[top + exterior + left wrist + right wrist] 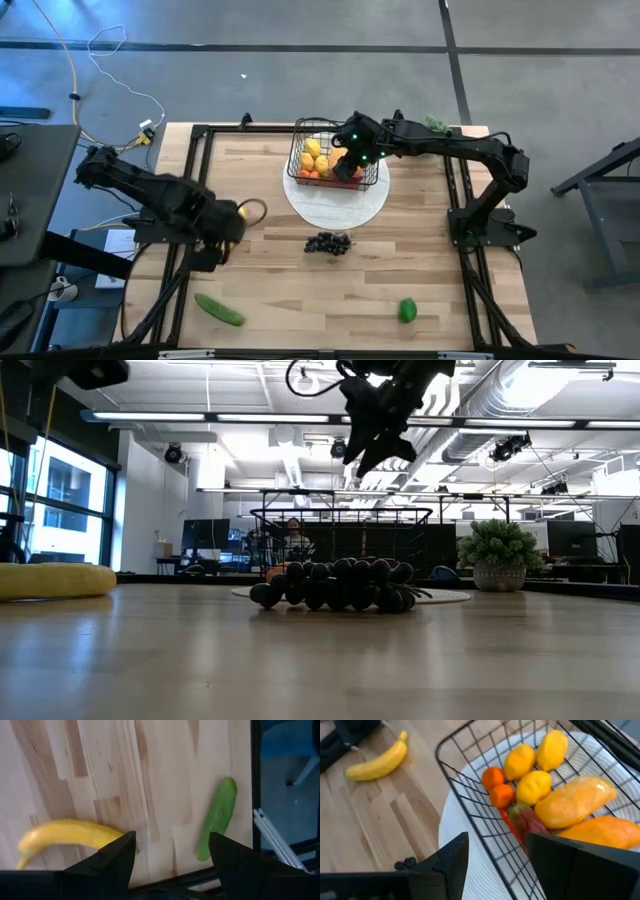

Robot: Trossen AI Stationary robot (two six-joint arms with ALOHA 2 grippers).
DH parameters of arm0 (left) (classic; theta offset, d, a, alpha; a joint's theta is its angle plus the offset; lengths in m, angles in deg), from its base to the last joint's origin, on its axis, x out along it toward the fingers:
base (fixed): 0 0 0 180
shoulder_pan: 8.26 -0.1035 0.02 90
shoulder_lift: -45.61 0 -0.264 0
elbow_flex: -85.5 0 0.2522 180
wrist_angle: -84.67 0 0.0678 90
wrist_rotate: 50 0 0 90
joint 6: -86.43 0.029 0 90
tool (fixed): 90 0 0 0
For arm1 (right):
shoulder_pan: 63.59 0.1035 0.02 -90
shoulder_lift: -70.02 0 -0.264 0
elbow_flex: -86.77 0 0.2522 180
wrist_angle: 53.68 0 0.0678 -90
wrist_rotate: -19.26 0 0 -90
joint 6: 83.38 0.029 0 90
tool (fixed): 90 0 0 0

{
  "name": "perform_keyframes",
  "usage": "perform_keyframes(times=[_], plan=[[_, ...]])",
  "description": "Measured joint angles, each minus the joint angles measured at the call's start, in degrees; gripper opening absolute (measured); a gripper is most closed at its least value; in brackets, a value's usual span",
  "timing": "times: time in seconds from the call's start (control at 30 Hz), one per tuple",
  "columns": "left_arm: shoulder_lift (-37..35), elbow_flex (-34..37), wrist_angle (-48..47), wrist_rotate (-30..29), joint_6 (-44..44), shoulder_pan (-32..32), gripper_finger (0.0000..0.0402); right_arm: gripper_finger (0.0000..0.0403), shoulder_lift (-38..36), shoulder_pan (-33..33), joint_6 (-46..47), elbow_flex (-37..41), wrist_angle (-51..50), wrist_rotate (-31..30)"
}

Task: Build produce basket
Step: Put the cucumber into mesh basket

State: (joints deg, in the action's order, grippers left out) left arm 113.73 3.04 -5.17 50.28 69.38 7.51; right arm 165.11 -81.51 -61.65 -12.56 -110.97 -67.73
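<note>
The black wire basket (333,152) stands on the round white plate (340,205) at the table's far middle. It holds lemons (535,785), oranges (497,787), mangoes (577,802) and a red chili (527,820). My right gripper (495,850) hovers open over the basket, holding nothing; the low view shows it (385,415) well above the rim. My left gripper (172,845) is open above the table's left side, just beside the yellow banana (65,835), which lies flat on the wood. The grapes (328,243), cucumber (218,309) and green pepper (407,311) lie on the table.
A bushy green plant (497,555) sits at the table's far right corner. Black frame rails (190,200) run along the left and right table edges. Bare wood lies between the grapes and the near edge.
</note>
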Motion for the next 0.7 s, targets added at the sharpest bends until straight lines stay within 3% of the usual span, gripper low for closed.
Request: perform_keyframes(times=[0.1,0.37,0.7], plan=[[0.07,1.91,0.13,-2.51,-4.75,5.23,0.0241,0.0178,0.00,0.70,-0.17,-0.42,-0.13,0.00],[0.10,7.45,7.64,-2.60,-11.41,17.26,0.0241,0.0178,0.02,2.03,0.26,-0.72,-0.46,0.00],[0.13,14.24,16.10,-3.24,-21.49,26.53,0.0241,0.0178,0.04,3.01,1.79,-0.72,-0.48,0.02]])
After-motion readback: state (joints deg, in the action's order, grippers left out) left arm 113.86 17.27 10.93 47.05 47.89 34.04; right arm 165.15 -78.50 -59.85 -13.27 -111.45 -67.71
